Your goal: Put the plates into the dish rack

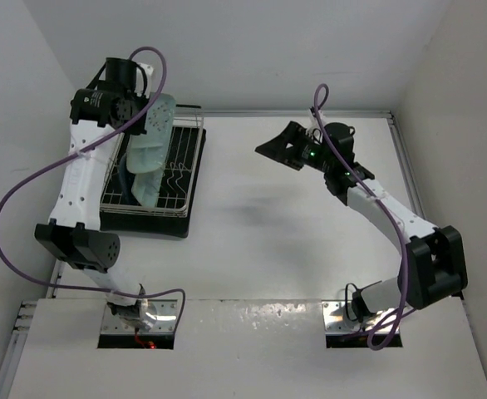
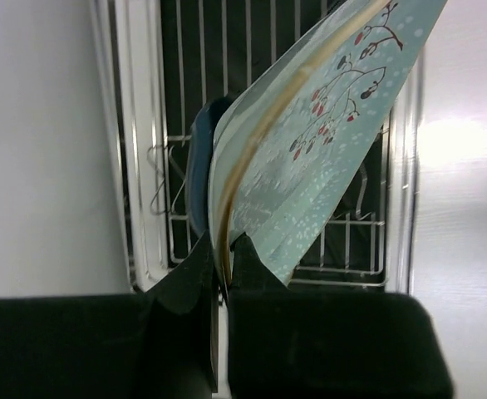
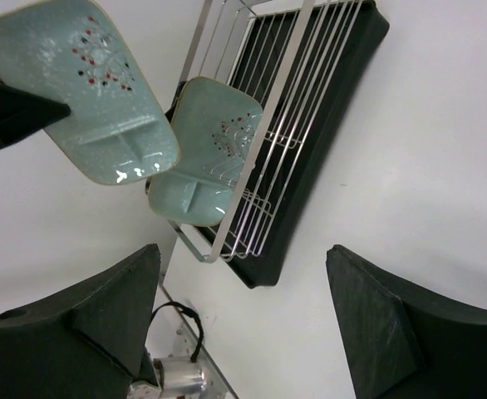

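My left gripper (image 1: 142,119) is shut on the rim of a pale mint-green divided plate (image 1: 159,125), holding it tilted above the far end of the dish rack (image 1: 192,158). In the left wrist view the fingers (image 2: 185,274) pinch that plate's edge (image 2: 327,133). A second mint plate (image 1: 148,184) stands on edge in the rack, and the dark blue plate (image 2: 198,179) stands just behind it. The right wrist view shows the held plate (image 3: 86,91), the racked mint plate (image 3: 202,158) and the rack (image 3: 297,91). My right gripper (image 1: 270,145) is open and empty, over the table to the right of the rack.
The rack sits on a black drip tray (image 1: 185,218) at the table's left side, close to the left wall. White walls close in the back and both sides. A metal mount with a cable (image 3: 177,374) shows below the rack in the right wrist view.
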You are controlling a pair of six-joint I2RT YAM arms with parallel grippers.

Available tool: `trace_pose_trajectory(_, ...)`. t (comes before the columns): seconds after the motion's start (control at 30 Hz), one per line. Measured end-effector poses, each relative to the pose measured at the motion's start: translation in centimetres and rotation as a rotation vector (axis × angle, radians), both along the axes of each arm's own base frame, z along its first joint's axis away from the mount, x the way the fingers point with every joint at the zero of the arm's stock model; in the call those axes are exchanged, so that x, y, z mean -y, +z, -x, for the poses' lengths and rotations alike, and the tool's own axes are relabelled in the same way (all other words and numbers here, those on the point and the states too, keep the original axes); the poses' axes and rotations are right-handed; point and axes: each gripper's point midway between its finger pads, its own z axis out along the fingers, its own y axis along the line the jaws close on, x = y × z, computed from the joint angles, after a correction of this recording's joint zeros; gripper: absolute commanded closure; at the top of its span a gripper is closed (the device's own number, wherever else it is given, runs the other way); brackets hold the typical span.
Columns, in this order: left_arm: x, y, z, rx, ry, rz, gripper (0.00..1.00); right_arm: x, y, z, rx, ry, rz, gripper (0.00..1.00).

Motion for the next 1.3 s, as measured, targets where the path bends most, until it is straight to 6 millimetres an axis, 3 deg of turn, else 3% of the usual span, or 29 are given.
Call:
trace_pose_trajectory(0.2, -2.2, -2.9, 1.3, -0.116, 0.104, -0.088, 1.00, 0.4, -0.4, 0.1, -0.021, -0.023, 0.017, 0.19)
trace_pose_trajectory(0.6, -2.1, -7.3, 2.3, -0.228, 0.212, -0.046, 1.00, 1.4, -1.1, 1.0, -0.038, -0.059, 0.043, 0.18)
trace_pose_trajectory(0.97, -2.0, -7.6, 2.2, -0.232, 0.321, -0.054, 1.00, 2.0, -1.6, 1.4, -0.044, -0.081, 0.063, 0.18)
trace_pose_trajectory(1.3, 0.8, -8.2, 2.6, -0.218, 0.317, -0.180, 1.00, 2.2, -1.7, 1.5, -0.044, -0.093, 0.075, 0.18)
